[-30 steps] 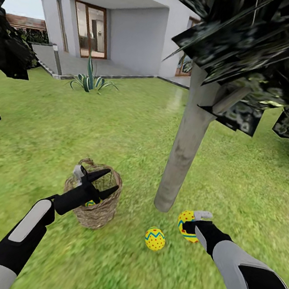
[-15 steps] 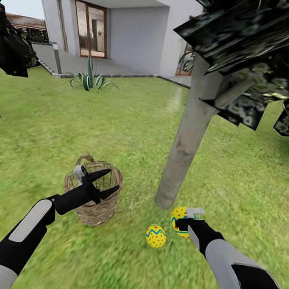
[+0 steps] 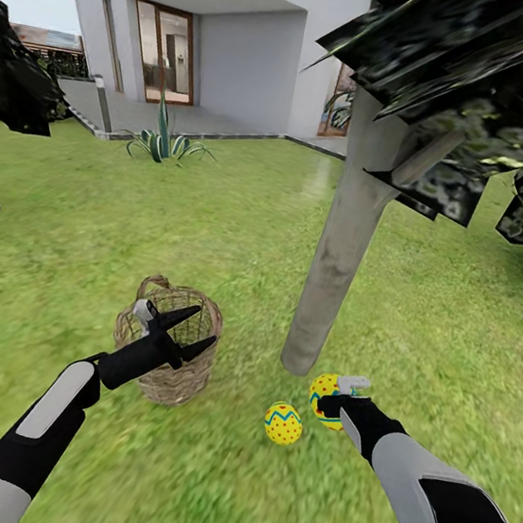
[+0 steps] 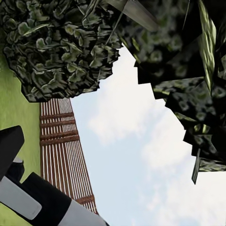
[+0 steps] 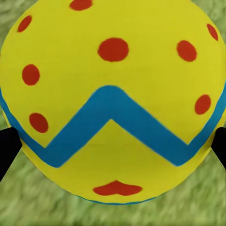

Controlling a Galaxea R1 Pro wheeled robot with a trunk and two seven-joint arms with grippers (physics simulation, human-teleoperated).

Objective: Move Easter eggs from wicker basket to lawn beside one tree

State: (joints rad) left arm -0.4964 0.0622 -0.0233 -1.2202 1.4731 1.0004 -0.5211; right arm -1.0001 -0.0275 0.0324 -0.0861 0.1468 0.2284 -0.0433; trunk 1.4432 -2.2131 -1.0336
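R gripper [image 3: 331,400] clamping egg [image 3: 324,390] low by tree [image 3: 323,302] base; L gripper [image 3: 196,329] gaping empty, hovering over wicker basket [image 3: 162,345].

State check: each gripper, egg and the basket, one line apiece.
left gripper: jaws open, empty, over the wicker basket.
right gripper: jaws shut on the held egg.
held egg: gripped low over the lawn, near the tree base.
loose egg: lying free on the grass near the trunk.
wicker basket: upright; contents not visible.
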